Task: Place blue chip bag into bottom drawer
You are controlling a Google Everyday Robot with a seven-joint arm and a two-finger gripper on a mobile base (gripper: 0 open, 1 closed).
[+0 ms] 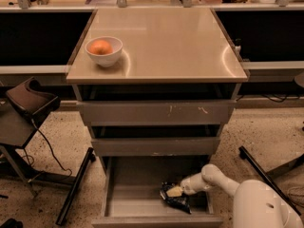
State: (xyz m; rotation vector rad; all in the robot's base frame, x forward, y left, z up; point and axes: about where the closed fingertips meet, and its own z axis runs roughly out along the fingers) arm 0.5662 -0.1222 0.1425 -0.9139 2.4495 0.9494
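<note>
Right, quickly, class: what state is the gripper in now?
Gripper: inside the bottom drawer, at the blue chip bag; open or closed cannot be told.

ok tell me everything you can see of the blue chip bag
The blue chip bag is a small, crinkled dark-blue foil packet. It sits inside the open bottom drawer, toward the front right of its grey floor as pictured. The claw is at the bag's upper edge, reaching in from that same side; whether it grips the bag can't be told.
</note>
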